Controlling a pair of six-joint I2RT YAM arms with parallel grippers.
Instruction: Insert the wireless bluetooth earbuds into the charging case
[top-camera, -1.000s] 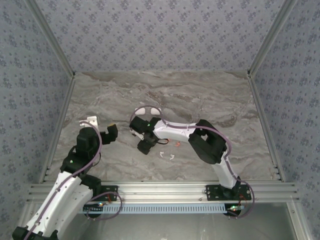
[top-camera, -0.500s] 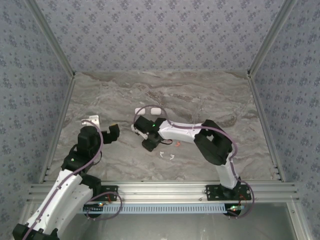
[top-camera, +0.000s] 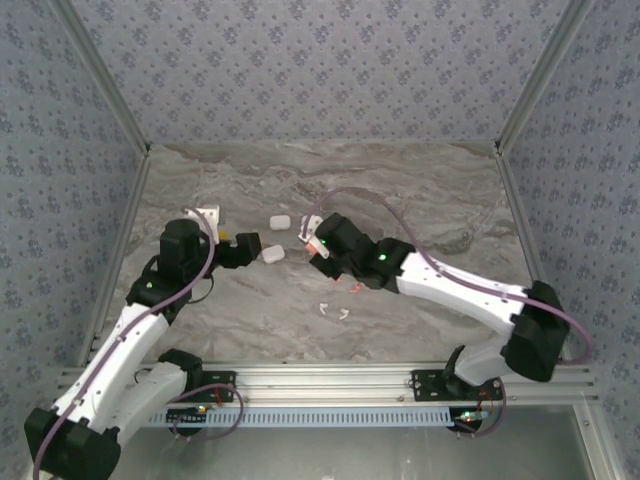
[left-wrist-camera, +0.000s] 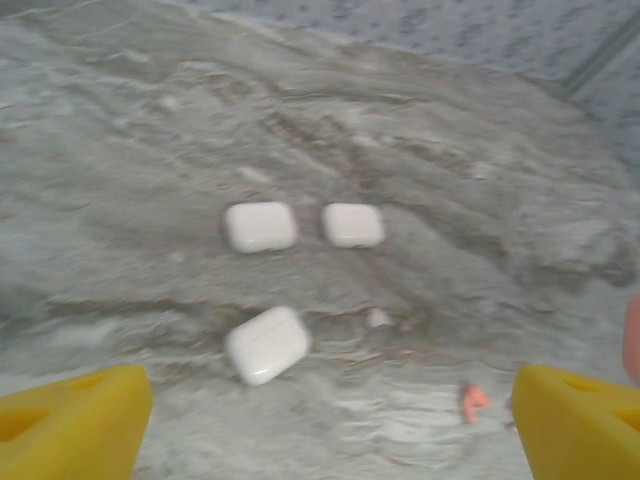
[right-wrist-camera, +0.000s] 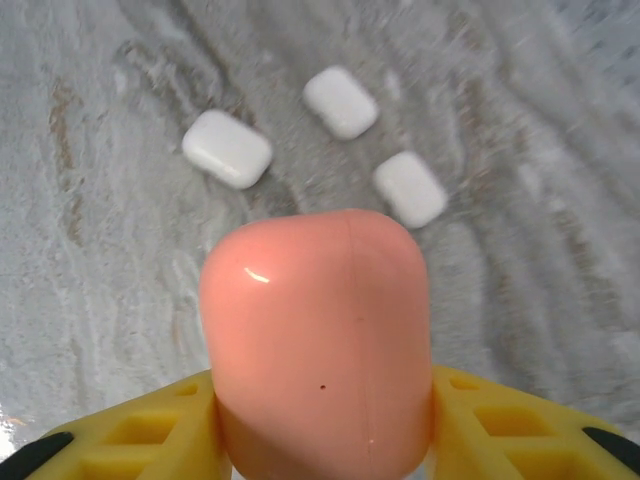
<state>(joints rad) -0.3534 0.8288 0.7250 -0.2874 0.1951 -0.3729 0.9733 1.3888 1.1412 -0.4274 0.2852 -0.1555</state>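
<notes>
- Top external view: a marble table (top-camera: 430, 200) carries everything.
- Left gripper (top-camera: 238, 252) hangs above the table. It is spread wide, with nothing between its yellow fingertips (left-wrist-camera: 70, 420). One white case lies just at its 3 o'clock.
- Right gripper (right-wrist-camera: 320, 430) is clamped on a closed pink case (right-wrist-camera: 315, 330), held above the table. In the top view it sits at 3 o'clock of the left gripper.
- Three white cases (left-wrist-camera: 260, 226), all closed, lie on the table. In the left wrist view two lie side by side, and the third is at 6 o'clock of the left-hand one.
- Loose earbuds (top-camera: 325, 308) lie on the table, outside every case. Two white ones are at 6 o'clock of the right gripper, and a salmon earbud (top-camera: 355, 288) is at its 5 o'clock.
</notes>
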